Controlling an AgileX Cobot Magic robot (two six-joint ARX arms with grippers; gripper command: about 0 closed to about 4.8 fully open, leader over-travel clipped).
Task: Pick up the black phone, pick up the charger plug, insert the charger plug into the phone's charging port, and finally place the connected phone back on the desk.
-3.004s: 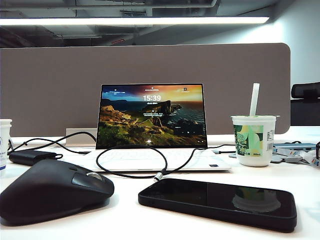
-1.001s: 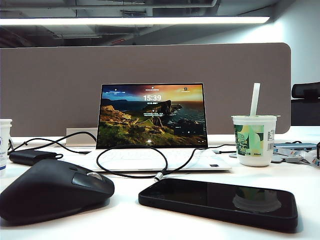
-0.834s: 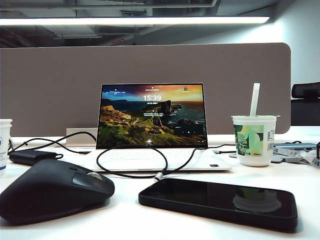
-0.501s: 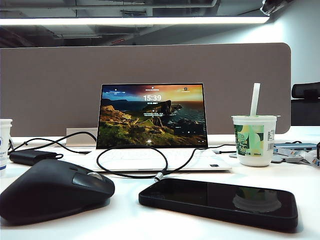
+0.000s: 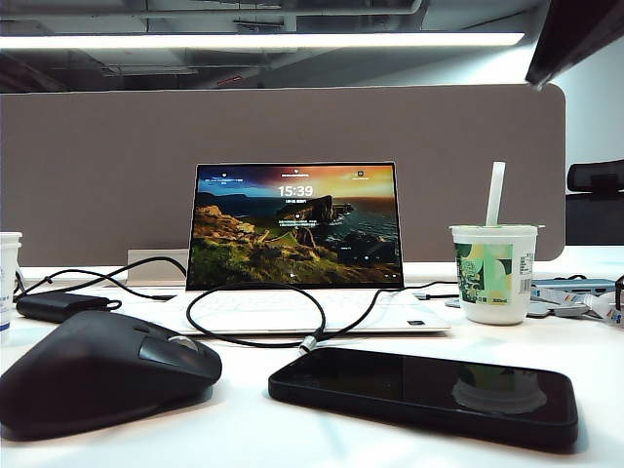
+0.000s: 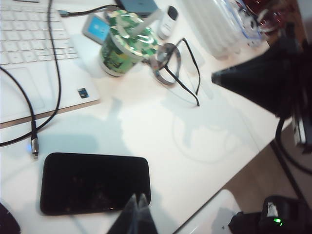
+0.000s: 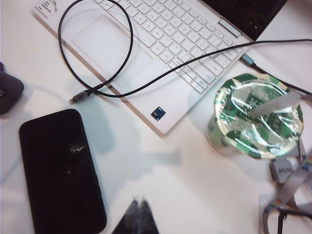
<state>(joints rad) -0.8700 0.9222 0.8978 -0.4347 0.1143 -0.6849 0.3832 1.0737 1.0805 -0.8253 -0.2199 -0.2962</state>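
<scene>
The black phone (image 5: 424, 390) lies flat, screen up, on the white desk (image 5: 244, 429) in front of the laptop. It also shows in both wrist views, as the phone (image 6: 92, 183) and the phone (image 7: 61, 170). The charger plug (image 5: 309, 342), a silvery tip on a thin black cable, rests just off the phone's corner, again as the plug (image 6: 34, 147) and the plug (image 7: 74, 100). My left gripper (image 6: 138, 196) hangs shut and empty above the phone's edge near one corner. My right gripper (image 7: 137, 199) is shut and empty over bare desk beside the phone's long side.
An open white laptop (image 5: 292, 234) stands behind the phone, the cable looped over its keyboard. A black mouse (image 5: 97, 370) sits at the left, a power brick (image 5: 58, 306) behind it. A sealed cup with a straw (image 5: 494, 273) stands right, loose cables (image 5: 585, 297) beyond. A dark arm part (image 5: 575, 39) hangs top right.
A dark arm part has come into the exterior view at the top right and grown larger. The phone, plug and other things on the desk have not moved.
</scene>
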